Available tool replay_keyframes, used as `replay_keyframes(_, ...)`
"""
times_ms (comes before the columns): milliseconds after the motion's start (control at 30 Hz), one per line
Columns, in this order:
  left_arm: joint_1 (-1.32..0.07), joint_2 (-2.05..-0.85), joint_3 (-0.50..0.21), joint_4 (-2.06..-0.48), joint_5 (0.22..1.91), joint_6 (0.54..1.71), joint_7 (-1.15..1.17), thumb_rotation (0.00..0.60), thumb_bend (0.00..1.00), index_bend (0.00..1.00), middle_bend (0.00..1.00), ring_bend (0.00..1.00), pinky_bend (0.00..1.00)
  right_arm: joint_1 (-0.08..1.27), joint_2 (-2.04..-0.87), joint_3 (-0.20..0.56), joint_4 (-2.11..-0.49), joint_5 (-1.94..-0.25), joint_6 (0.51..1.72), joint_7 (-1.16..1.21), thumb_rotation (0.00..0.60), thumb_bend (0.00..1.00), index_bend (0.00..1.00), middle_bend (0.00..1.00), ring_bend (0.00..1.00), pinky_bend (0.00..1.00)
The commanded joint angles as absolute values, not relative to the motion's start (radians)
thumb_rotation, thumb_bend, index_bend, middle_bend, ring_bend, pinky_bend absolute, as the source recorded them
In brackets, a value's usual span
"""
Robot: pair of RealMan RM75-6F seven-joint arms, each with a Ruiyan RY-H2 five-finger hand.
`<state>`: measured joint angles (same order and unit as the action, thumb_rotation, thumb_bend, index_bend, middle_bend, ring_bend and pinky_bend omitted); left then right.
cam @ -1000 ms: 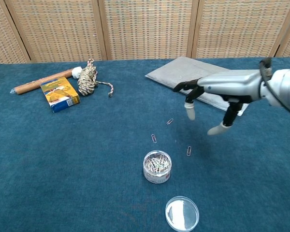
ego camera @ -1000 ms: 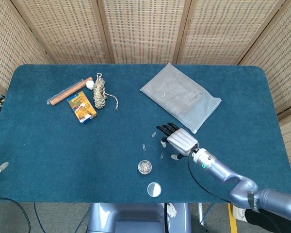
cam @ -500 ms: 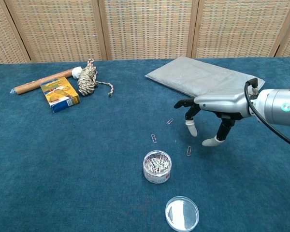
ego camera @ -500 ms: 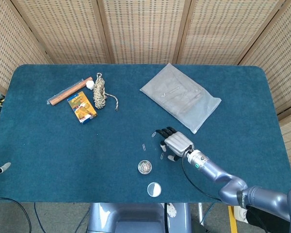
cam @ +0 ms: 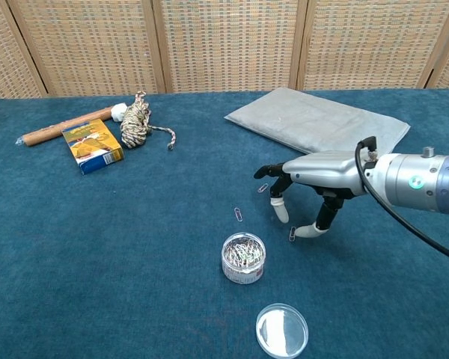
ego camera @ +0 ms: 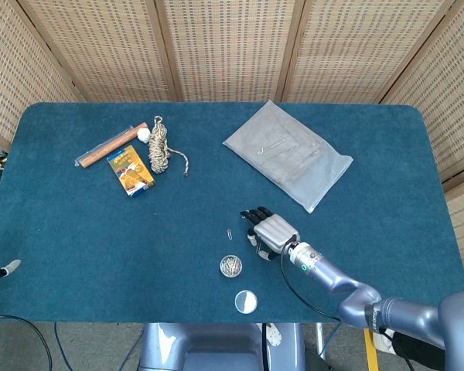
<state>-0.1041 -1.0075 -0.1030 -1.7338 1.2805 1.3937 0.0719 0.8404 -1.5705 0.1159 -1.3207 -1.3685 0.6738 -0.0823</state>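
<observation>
My right hand hovers low over the blue table, palm down with fingers spread and nothing in it. Its thumb tip is right beside a loose paper clip; I cannot tell whether they touch. Two more loose clips lie near its fingertips. A small clear jar of paper clips stands just left of and nearer than the hand. The jar's round lid lies by the front edge. Only two fingertips of my left hand show at the left edge.
A grey padded pouch lies behind the right hand. At the back left are a twine bundle, an orange box and a brown rod. Wicker screens stand behind the table.
My right hand has moved left and down towards the loose clips, its thumb tip now beside one. Nothing else on the table has moved.
</observation>
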Motion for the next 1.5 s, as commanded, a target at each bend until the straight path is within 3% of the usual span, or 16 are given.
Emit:
replay_keyframes(33,-0.105,-1.005,-0.102,-1.733,1.280,1.390,0.068,0.600,0.06,0.00,0.00,0.00,0.00,0.847,-1.590,0.115,-1.301,-1.358,0.674,-0.093,0.600,0.30,0.50,0.00,0.00,0.00)
replay_keyframes(700,-0.109,-0.997,-0.102,-1.726,1.279,1.381,0.046,0.600,0.04,0.00,0.00,0.00,0.00,0.870,-1.623,0.093,-1.243,-1.275,0.630,-0.165,0.600,0.31,0.51,0.00,0.00,0.00)
replay_keyframes(1133,-0.111,-0.999,-0.100,-1.727,1.275,1.378,0.053,0.600,0.04,0.00,0.00,0.00,0.00,0.858,-1.631,0.081,-1.221,-1.269,0.654,-0.157,0.600,0.35,0.67,0.00,0.00,0.00)
replay_keyframes(1333,-0.111,-0.998,-0.099,-1.730,1.277,1.379,0.053,0.600,0.04,0.00,0.00,0.00,0.00,0.855,-1.604,0.086,-1.256,-1.292,0.676,-0.132,0.600,0.35,0.68,0.00,0.00,0.00)
replay_keyframes(1500,-0.111,-0.996,-0.099,-1.730,1.277,1.380,0.049,0.600,0.04,0.00,0.00,0.00,0.00,0.857,-1.529,0.114,-1.383,-1.331,0.721,-0.099,0.600,0.35,0.68,0.00,0.00,0.00)
